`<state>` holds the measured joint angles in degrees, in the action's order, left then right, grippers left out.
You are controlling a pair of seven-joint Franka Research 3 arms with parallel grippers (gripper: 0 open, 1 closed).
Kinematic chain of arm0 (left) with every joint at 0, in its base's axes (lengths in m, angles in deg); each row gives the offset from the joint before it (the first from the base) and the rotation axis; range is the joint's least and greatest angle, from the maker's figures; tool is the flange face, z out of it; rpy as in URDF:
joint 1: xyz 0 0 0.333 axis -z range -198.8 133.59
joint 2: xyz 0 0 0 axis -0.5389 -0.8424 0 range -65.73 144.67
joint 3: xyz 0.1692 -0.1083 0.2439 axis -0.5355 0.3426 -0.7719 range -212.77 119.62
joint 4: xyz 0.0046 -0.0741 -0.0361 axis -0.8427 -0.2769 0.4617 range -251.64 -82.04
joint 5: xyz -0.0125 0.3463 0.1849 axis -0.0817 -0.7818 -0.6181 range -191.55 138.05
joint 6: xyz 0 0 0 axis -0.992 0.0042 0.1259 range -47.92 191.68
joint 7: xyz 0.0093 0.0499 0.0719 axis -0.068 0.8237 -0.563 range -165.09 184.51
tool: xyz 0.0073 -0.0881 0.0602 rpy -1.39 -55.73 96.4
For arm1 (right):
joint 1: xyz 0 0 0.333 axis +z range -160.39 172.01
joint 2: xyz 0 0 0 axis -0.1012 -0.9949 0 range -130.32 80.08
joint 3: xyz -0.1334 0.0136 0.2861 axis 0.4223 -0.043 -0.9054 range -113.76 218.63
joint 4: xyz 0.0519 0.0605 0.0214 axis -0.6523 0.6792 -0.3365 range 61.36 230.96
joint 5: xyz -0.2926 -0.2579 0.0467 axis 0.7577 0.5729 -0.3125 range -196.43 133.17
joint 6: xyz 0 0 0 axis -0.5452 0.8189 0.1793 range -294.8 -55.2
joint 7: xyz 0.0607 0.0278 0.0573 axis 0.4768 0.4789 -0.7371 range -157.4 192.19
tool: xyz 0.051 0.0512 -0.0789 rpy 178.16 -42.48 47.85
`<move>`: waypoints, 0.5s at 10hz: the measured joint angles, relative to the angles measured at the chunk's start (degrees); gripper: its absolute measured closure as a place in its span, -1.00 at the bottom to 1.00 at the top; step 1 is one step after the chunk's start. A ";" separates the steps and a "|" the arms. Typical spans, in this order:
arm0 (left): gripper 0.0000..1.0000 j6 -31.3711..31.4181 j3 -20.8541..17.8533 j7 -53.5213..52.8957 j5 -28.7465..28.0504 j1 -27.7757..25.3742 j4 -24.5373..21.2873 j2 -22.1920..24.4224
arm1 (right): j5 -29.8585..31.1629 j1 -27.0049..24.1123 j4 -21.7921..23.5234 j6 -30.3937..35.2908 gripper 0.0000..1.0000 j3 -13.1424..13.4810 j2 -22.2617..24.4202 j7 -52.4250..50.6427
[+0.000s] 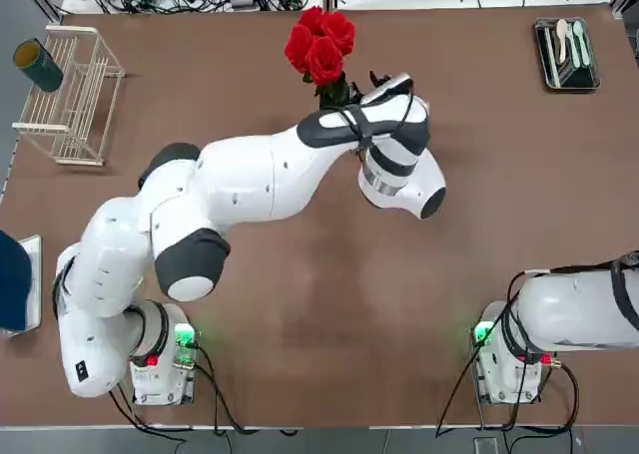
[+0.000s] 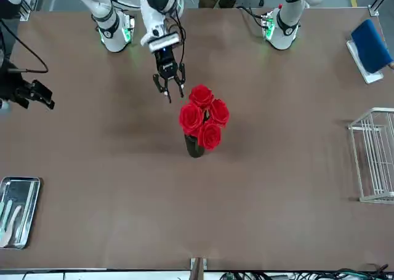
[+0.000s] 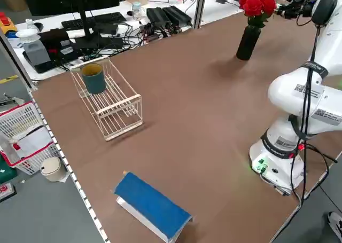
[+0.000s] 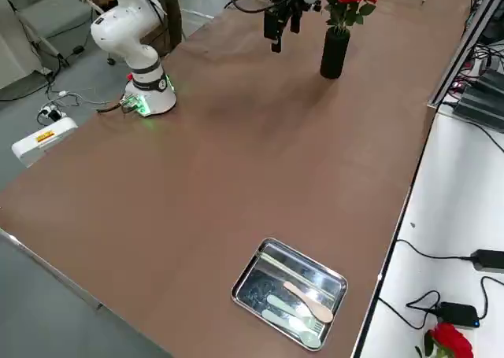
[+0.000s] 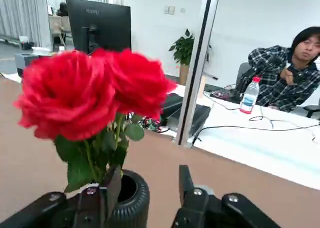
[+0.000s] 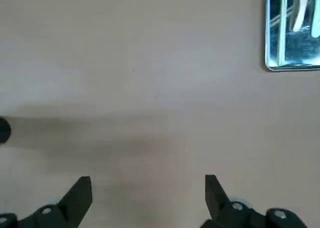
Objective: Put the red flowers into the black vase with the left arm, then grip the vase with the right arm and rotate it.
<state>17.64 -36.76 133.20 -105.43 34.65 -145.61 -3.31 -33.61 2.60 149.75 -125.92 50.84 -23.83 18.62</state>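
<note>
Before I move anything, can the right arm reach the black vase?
Probably yes: bare table lies between the right gripper and the black vase, but the left gripper hovers close beside the vase and may crowd it.

A monitor (image 5: 99,26) stands before a pale wall (image 5: 165,32)

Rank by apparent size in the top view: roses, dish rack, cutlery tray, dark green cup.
1. dish rack
2. roses and cutlery tray, too close to rank
3. dark green cup

Red flowers (image 3: 256,6) stand in the black vase (image 3: 248,42).
</note>
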 joint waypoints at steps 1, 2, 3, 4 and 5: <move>-0.10 -0.02 0.05 -0.39 1.11 0.00 0.16 2.23 | -0.70 0.07 -0.02 -0.18 -1.00 -0.02 0.00 0.00; -0.10 -0.04 0.04 -1.28 2.72 -0.05 0.28 4.61 | -1.79 0.19 -0.04 -0.41 -1.00 -0.03 -0.09 0.02; -0.10 -0.05 -0.03 -3.26 4.36 -0.25 0.37 7.10 | -2.68 0.33 -0.04 -0.83 -1.00 -0.06 -0.34 0.59; -0.10 -0.10 -0.16 -5.32 6.09 -0.94 0.43 9.39 | -3.43 0.69 -0.03 -1.44 -1.00 -0.27 -0.80 1.52; -0.10 0.06 -0.25 -7.56 8.36 -2.55 0.46 11.63 | -3.74 1.30 -0.01 -2.36 -1.00 -1.25 -1.64 2.51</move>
<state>17.70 -37.02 125.63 -97.08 32.10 -145.15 8.32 -37.36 3.89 149.75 -128.27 49.59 -25.46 21.12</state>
